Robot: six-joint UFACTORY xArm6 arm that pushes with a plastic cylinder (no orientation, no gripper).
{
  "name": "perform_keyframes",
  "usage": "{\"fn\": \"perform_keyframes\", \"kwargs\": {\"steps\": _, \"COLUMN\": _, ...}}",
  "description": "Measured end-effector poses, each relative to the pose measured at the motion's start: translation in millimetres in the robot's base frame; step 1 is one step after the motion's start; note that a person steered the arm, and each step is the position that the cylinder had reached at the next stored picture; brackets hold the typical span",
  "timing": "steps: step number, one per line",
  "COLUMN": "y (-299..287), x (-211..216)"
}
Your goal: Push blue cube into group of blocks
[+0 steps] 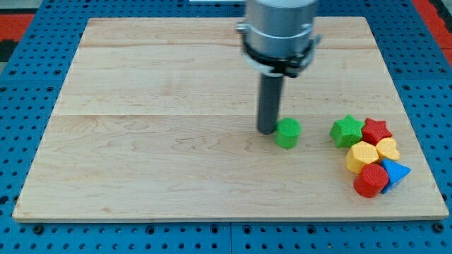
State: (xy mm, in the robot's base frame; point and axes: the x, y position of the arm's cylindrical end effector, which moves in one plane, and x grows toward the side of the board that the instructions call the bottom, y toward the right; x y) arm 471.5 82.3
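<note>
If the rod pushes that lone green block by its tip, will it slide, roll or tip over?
Probably slide. The green block looks short and squat with a flat top, so tipping seems unlikely. Its sides look rounded, so it may turn or slip off my tip, which sits right at its left. The wooden board looks smooth, and the block seems small and light.

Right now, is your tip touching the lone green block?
Cannot tell. In the camera view, my tip meets the green block edge to edge; no gap shows.
</note>
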Motion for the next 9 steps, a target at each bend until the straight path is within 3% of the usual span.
{"fn": "perform_keyframes", "kwargs": {"steps": 2, "y": 88.1, "x": 2.1}}
{"fn": "perform_keyframes", "kwargs": {"steps": 4, "y": -0.8, "x": -8.7}}
{"fn": "perform_keyframes", "kwargs": {"steps": 5, "y": -37.9, "x": -59.9}}
{"fn": "perform_keyframes", "kwargs": {"steps": 9, "y": -50.6, "x": -229.4}}
